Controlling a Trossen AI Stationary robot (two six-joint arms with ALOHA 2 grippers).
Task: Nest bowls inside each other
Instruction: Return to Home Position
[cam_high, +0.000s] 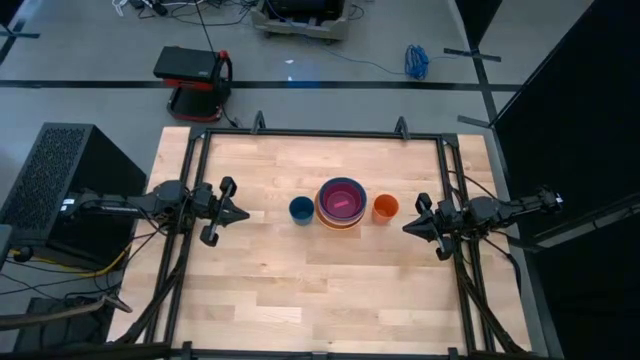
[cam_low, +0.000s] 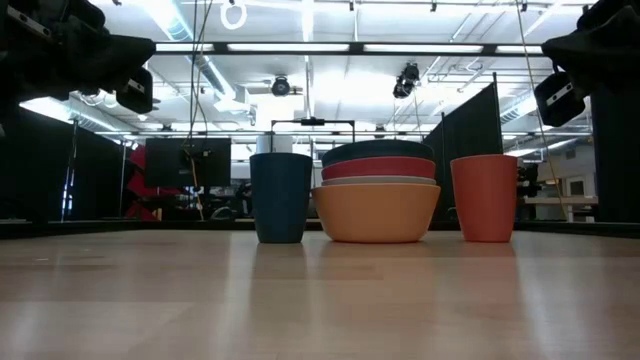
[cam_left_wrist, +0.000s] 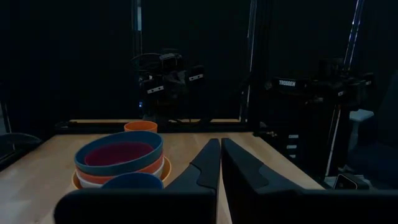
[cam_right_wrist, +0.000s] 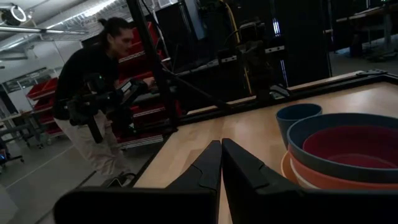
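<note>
You have: bowls (cam_high: 341, 203), nested in one stack; blue cup (cam_high: 301, 210) just left; orange cup (cam_high: 385, 208) just right; left gripper (cam_high: 240, 213) and right gripper (cam_high: 408, 228), fingers together, empty, flanking the row.

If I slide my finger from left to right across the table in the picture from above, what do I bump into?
Left tool → blue cup → stack of bowls → orange cup → right tool.
</note>
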